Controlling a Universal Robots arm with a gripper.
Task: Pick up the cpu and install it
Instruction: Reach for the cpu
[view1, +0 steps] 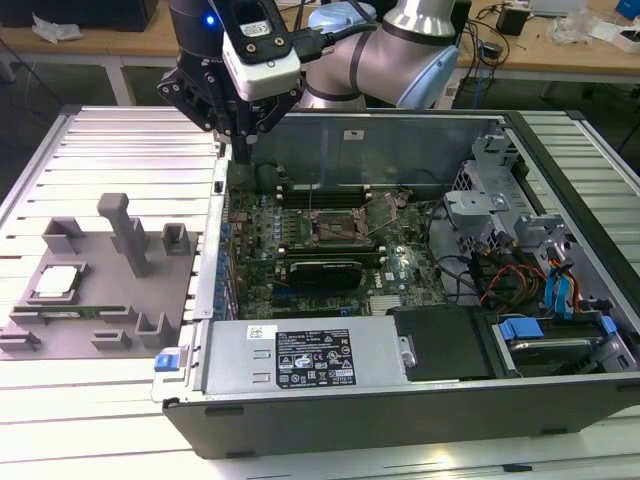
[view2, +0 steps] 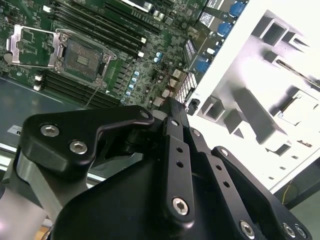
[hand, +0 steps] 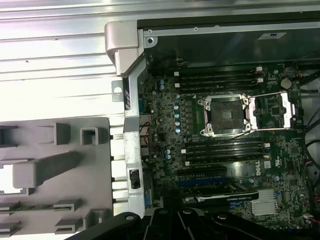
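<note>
Arm: the silver-and-pale-blue jointed robot arm (view1: 410, 55) extended from the far side of the exterior view, above the back of the open case.
Gripper: the black two-fingered gripper (view1: 243, 152), with a white camera block mounted above it, pointed straight down. Its fingers were drawn together into one narrow tip with nothing between them (the second wrist view showed the same closed tip (view2: 172, 104)).
Gripper position: it hung over the case wall on the exterior view's left, near the far corner, above the edge of the green motherboard (view1: 400, 262).
Cpu: the small flat square cpu (view1: 57, 281) with a shiny silver-white metal top lay flat in a pocket of the holder, well apart from the gripper.
Holder: the grey moulded plastic holder (view1: 110, 290), with one tall upright post, sat on the table just beside the case. A long narrow green memory stick (view1: 62, 312) lay in a slot near the cpu.
Socket: the square black processor socket (view1: 335, 230) sat mid-board, uncovered. In the first wrist view its silver metal hold-down plate (hand: 272, 111) was swung open beside the socket (hand: 225, 114).
Case: the dark grey metal computer case (view1: 400, 420) lay on its side with the cover off. A silver labelled power-supply box (view1: 310, 360) ran along the near wall.
Table: the ribbed aluminium table (view1: 120, 130) carried both case and holder.
</note>
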